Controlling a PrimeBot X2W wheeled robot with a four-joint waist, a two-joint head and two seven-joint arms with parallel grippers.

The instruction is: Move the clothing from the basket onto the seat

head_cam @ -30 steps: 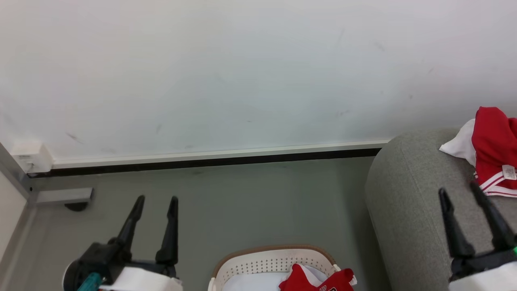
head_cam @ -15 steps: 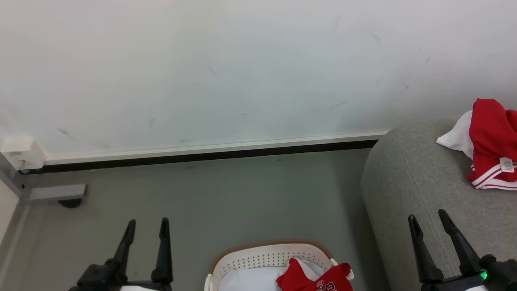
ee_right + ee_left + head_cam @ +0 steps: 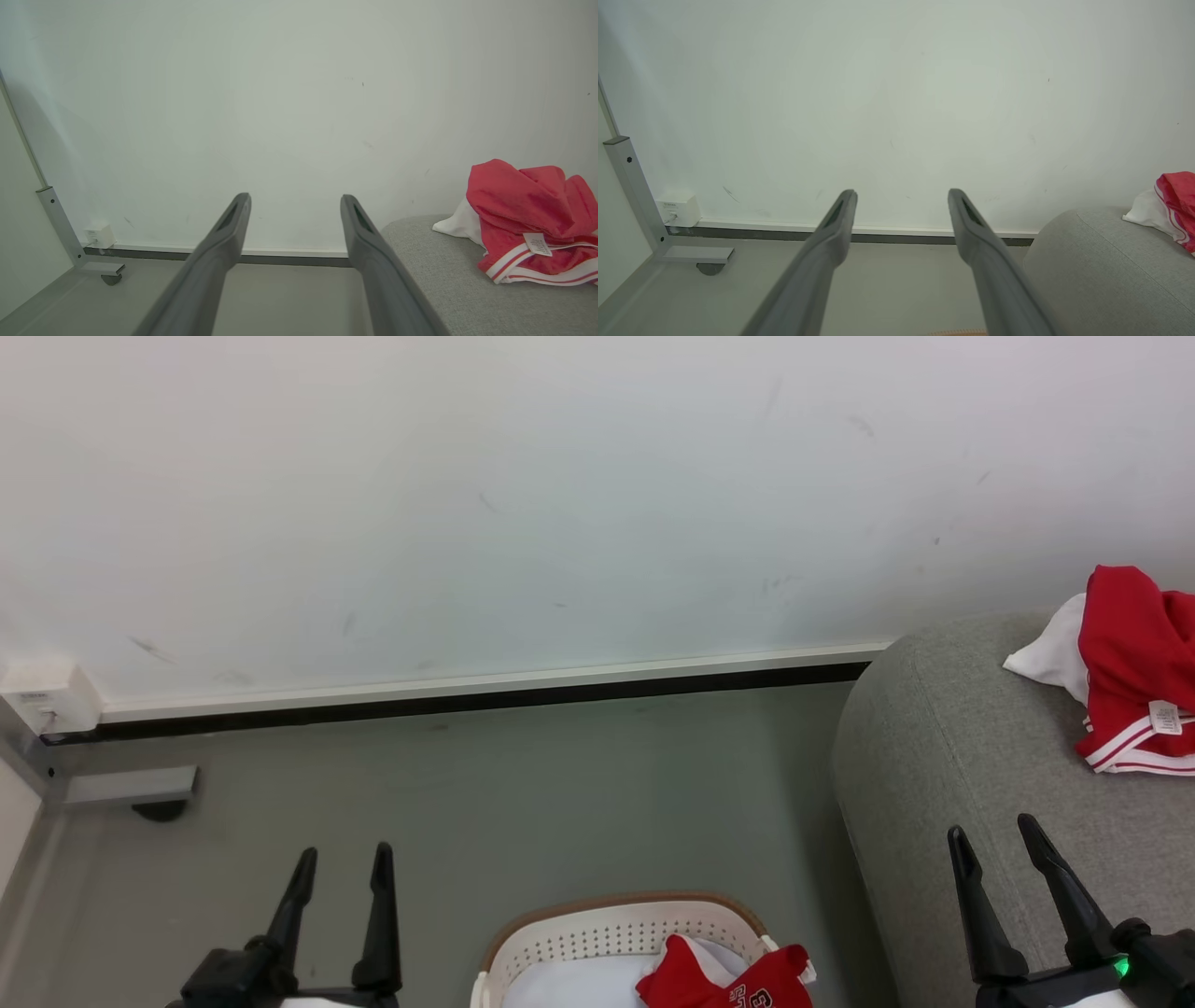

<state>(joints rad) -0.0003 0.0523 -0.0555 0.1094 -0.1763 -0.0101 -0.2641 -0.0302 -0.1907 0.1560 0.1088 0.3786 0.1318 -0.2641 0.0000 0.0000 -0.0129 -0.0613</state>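
I saw the grey sofa [image 3: 943,756] at my right, a red striped garment [image 3: 1134,663] heaped on it. The white basket [image 3: 597,907] sat on the floor [image 3: 560,784], a red lettered garment [image 3: 738,982] inside. My left fingers [image 3: 381,915] and right fingers [image 3: 974,905] stood spread wide, holding nothing.

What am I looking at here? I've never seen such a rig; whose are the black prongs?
A two-armed robot. The wide picture is from its head camera, looking down: the left gripper and right gripper are the dark finger pairs at the bottom corners. The other two pictures are from wrist cameras, each looking along its own gripper. Both grippers are open and hold nothing. On the floor stands a white basket with a red lettered garment in it; a red striped garment lies on the grey sofa.
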